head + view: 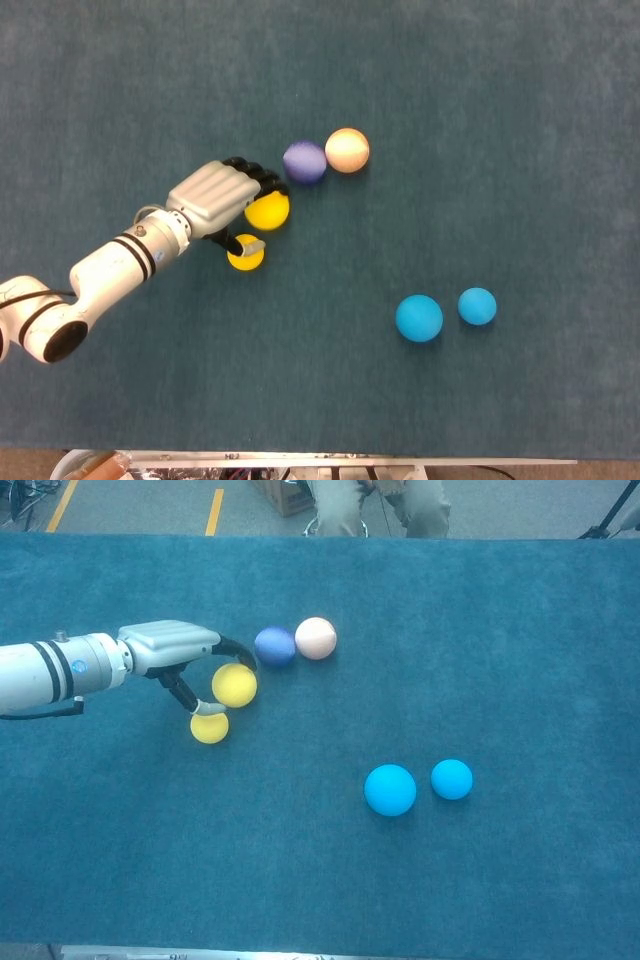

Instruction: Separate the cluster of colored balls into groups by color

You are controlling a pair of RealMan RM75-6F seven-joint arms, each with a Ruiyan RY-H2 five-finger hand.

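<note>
Six balls lie in three pairs on the table point(520, 110). The left hand point(215, 195) reaches in from the left over the leftmost pair. Ball one point(268, 210) sits under its fingers. Ball two point(245, 253) lies just nearer the robot, at the thumb tip. Ball three point(304, 161) lies just behind and to the right of ball one, and ball four point(347, 150) touches it on its right. Well apart, further right and nearer the robot, ball five point(418, 318) and ball six point(477, 306) lie side by side, six on the right.
</note>
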